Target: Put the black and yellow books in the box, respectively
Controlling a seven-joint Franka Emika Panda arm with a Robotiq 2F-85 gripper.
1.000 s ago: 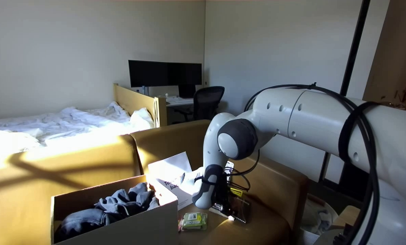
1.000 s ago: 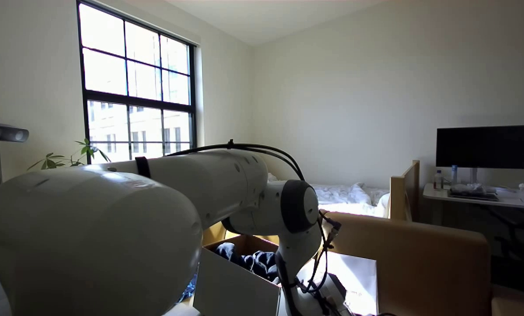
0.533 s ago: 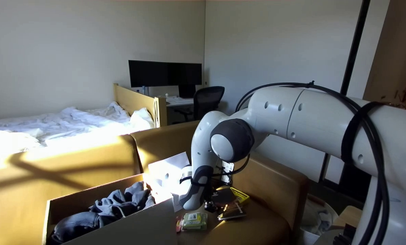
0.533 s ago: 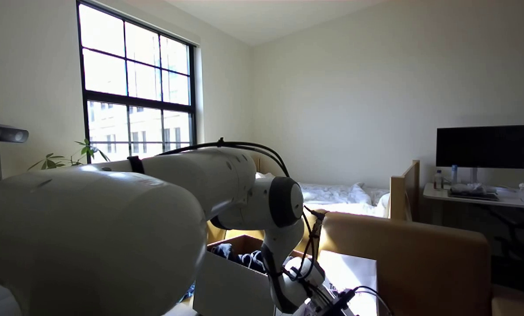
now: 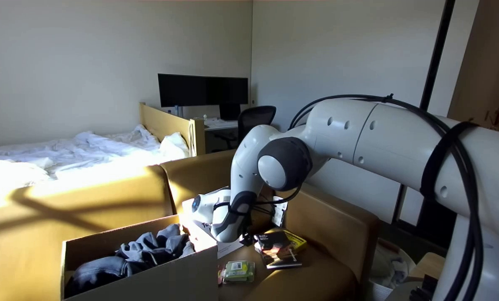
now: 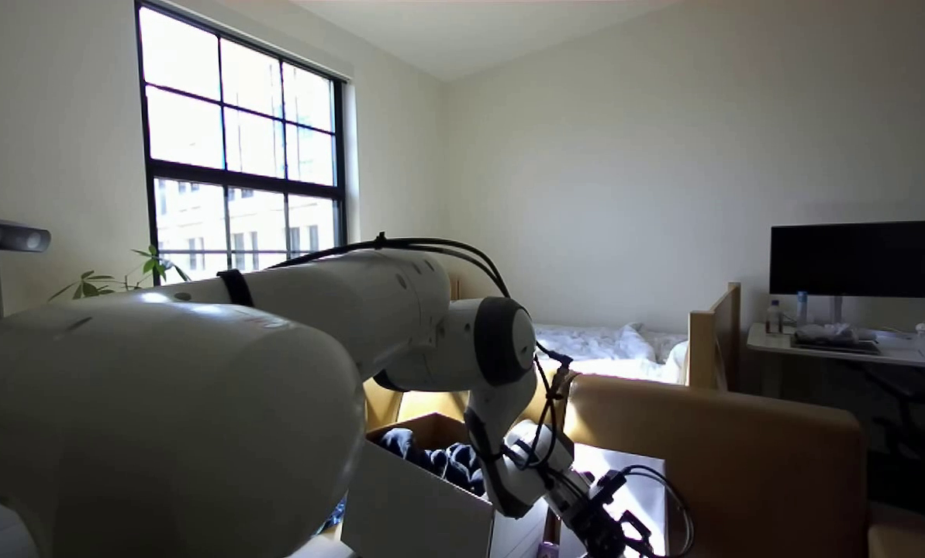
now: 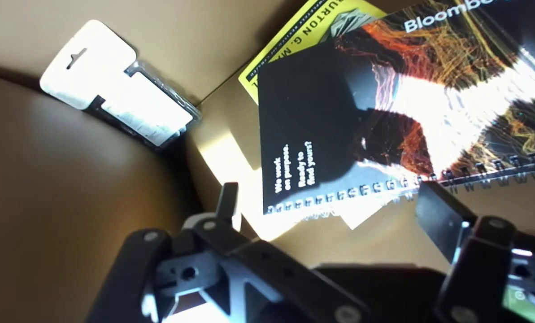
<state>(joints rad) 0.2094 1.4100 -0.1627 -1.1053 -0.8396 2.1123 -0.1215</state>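
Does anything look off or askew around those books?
Mildly: on the sofa seat, the black book lies crookedly over part of the yellow book, and a white corner of something unclear pokes from under the black one. No spill or damage shows.

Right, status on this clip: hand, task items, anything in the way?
Black two-fingered hand open, nothing held. Black spiral-bound book and flat yellow book outside brown cardboard box. Black book partly covers yellow book.

And it's a home, a sunlit bedroom!
White bedding [image 5: 94, 148] sprawls rumpled across a wooden bed [image 5: 167, 121] behind a tan sofa [image 5: 203, 173]; there's a desk [image 6: 908, 358] carrying a wide monitor [image 6: 865, 260], a black chair [image 5: 256, 118] beside it, and a leafy plant [image 6: 152, 265] near the tall window [image 6: 249, 143].
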